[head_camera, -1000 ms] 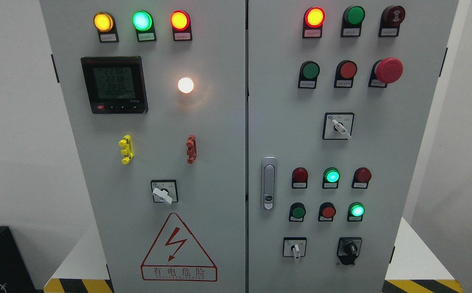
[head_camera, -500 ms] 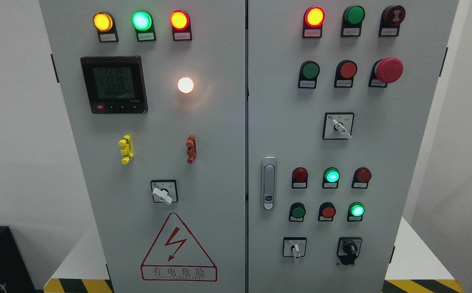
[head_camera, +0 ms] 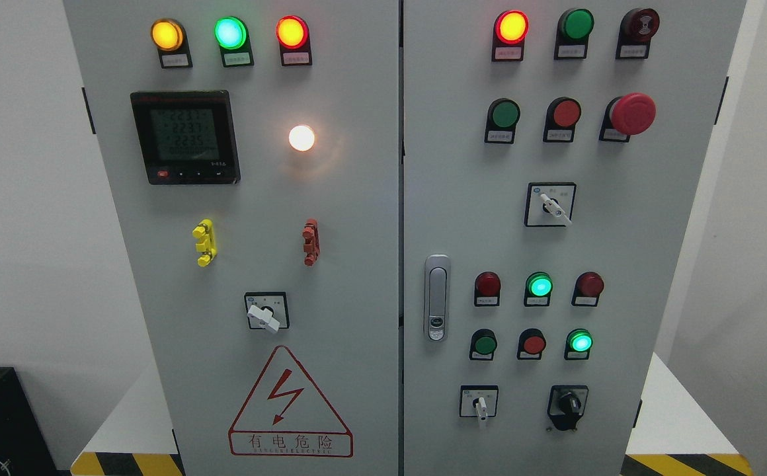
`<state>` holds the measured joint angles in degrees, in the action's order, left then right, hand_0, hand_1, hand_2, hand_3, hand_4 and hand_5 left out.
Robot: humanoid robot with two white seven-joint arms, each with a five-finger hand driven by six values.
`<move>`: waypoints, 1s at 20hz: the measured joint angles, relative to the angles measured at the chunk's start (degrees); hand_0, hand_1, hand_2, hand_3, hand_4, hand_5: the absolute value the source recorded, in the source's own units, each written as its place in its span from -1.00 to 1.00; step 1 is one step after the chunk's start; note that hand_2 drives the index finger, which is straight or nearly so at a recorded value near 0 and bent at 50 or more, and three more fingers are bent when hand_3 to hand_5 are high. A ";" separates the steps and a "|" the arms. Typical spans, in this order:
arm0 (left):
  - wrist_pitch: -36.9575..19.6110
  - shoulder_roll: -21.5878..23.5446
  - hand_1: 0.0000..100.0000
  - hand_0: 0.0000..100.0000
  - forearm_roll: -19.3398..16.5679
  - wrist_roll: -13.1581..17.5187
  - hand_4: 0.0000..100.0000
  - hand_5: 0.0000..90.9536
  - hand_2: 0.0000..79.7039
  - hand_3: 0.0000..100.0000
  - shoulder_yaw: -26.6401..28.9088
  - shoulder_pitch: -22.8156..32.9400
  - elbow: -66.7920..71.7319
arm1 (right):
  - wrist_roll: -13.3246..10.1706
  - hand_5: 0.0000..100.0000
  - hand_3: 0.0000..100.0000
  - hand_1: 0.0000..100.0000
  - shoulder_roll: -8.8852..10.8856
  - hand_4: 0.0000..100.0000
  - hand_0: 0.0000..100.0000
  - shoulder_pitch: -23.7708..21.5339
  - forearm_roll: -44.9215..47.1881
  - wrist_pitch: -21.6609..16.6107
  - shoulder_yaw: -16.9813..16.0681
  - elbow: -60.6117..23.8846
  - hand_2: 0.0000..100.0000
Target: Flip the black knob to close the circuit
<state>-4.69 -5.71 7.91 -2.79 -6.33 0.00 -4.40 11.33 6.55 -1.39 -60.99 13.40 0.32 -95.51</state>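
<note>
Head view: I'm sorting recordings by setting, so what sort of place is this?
Probably an industrial or electrical training room: a grey control cabinet fills the view, with lit indicator lamps, a digital meter and a red high-voltage warning triangle.

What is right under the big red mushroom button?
Below the red mushroom button is bare grey door, then a white-handled switch lower left. Its label plate is partly covered by the button.
</note>
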 measured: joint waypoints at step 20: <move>0.01 0.00 0.11 -0.76 0.00 0.00 -1.00 -1.00 -1.00 -1.00 0.00 0.00 0.00 | 4.40 0.62 1.00 -1.00 1.01 0.67 -1.00 10.88 -2.31 4.52 -0.26 -2.02 0.77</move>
<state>-4.68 -5.72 7.91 -2.79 -6.33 0.00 -4.40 15.73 7.56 9.49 -63.30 17.93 0.06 -97.53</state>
